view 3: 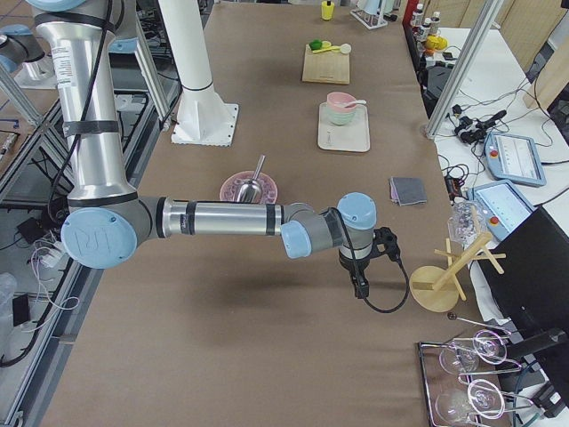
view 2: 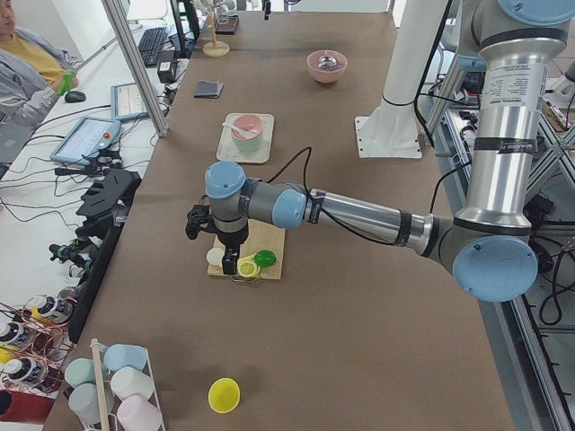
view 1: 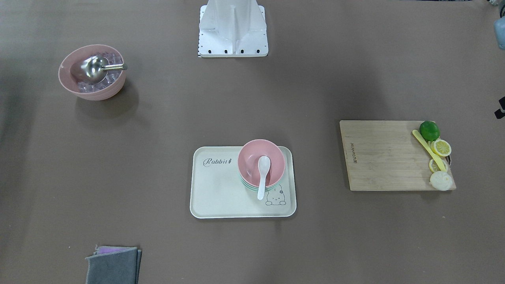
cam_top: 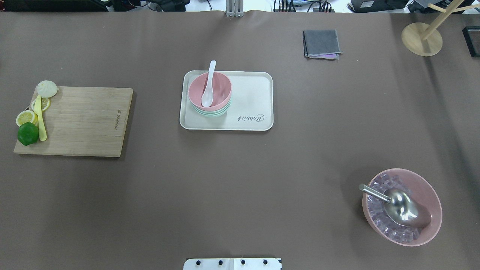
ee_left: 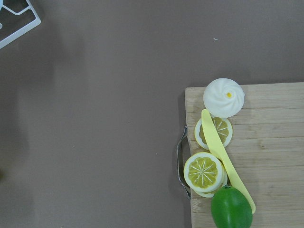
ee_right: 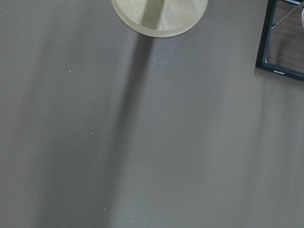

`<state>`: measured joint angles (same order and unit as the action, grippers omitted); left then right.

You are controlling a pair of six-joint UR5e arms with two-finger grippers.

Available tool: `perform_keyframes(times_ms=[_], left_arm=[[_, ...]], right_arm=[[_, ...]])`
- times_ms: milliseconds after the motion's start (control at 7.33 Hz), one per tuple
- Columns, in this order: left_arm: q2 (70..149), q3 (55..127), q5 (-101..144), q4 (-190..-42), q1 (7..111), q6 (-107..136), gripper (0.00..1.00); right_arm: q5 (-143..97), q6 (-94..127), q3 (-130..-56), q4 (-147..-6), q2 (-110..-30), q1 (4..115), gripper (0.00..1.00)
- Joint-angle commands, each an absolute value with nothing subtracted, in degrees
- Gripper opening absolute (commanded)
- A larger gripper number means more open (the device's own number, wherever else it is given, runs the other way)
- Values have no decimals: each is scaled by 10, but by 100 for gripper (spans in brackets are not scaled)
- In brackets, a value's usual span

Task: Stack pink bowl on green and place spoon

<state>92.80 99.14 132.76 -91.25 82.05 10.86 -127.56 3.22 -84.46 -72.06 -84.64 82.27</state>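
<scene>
Grey cloth [view 1: 113, 266] cropped at bottom edge, white spoon [view 1: 263, 173] in pink bowl [view 1: 252, 157], green bowl [cam_top: 208, 113] mostly hidden beneath, left gripper [view 2: 232, 263] open, claws are apart, right gripper [view 3: 359, 286] too small, cannot tell whether claws are apart

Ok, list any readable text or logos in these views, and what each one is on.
"Rabbit", in script with a small carrot mark after it: printed on the cream tray.
Brand stamp along one edge of the wooden cutting board: too small to read for sure.
Printed band on the upright link of the left arm: too blurred to read.
Nothing else legible in any view.
</scene>
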Motion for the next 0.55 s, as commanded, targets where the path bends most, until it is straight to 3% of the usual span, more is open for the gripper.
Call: perform_keyframes(times_ms=[0,409], left_arm=[[921,991,1332,-910,821,109,98],[921,989,1332,-903,821,109,98]], right_arm=[[-1280,29,-846,-722,-848,822,100],[-1302,25,-842,-722,-851,819,100]])
